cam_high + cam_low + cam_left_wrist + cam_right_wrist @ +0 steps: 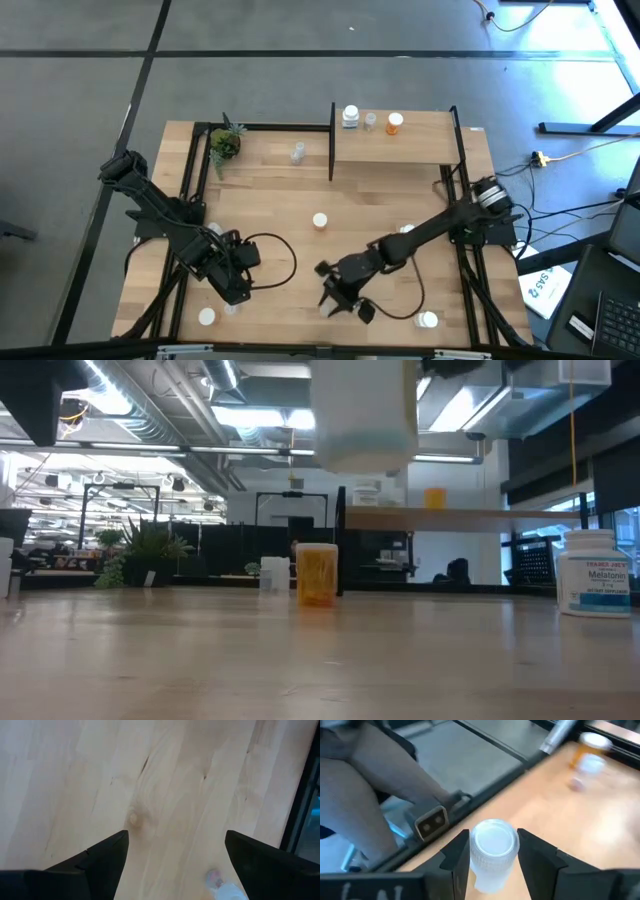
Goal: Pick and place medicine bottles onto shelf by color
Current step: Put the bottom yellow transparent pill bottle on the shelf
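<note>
Clear plastic shows in the right wrist view: a clear bottle (pixel 492 851) with a ribbed pale cap sits pinched between the two dark fingers (pixel 456 854) of the right gripper (pixel 492 857), lifted off the wood. From above, that gripper (pixel 340 290) hangs over the near middle of the tabletop (pixel 270 205), and the bottle itself is hard to make out there. The low view shows only the bottle's pale body (pixel 363 415) hanging at the upper edge, clear of the table.

Only the low view gives readable writing: a white bottle (pixel 594 572) at the right edge reads "Melatonin" on a blue-banded label, with smaller print above it too small to read. An orange bottle (pixel 317 574) stands mid-table beyond it. Its own print cannot be made out.

The high view shows the shelf (pixel 395 140) at the far side, carrying a white bottle (pixel 350 117), a clear one (pixel 370 121) and an orange one (pixel 395 123) in a row. A small potted plant (pixel 224 143) stands at the far left corner.

The left gripper (pixel 175 855) hovers over bare wood at the near left with its fingers (pixel 107 855) spread wide, holding nothing; a pale bottle (pixel 225 887) lies just beside one finger.
</note>
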{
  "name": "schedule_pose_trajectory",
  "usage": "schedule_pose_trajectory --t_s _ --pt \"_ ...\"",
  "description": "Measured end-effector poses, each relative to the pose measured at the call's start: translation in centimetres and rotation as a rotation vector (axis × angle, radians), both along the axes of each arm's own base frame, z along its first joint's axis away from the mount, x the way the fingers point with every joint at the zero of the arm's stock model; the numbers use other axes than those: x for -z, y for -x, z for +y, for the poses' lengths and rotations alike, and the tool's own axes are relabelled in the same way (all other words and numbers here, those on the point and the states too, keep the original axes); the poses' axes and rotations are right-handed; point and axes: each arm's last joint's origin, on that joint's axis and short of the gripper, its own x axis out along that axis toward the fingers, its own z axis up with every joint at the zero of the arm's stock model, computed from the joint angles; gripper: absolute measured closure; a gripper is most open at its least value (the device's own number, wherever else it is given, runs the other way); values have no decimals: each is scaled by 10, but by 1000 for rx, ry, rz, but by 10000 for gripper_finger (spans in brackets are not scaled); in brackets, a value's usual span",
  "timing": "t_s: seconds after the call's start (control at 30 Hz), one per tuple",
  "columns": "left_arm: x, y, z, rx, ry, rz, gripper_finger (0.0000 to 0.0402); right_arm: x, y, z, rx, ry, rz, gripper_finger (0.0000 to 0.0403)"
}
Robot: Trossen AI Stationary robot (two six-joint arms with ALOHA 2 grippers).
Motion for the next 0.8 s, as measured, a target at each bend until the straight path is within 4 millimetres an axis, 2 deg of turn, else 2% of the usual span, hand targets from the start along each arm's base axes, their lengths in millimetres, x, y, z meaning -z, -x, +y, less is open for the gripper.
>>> schedule_pose_trajectory --t_s 0.3,0.4,0.53,0.8 --pt "0 -2 2 -12 -20 -18 75 -72 38 -33 119 33 12 256" --pt "-1 -2 3 -22 -48 -41 75 -88 49 -43 181 63 -3 256" --pt "-1 -4 5 -44 -103 -86 75 -104 64 -56 247 101 -2 256" --pt "-2 -15 19 -71 -161 -121 75 -124 87 -89 371 160 30 256"
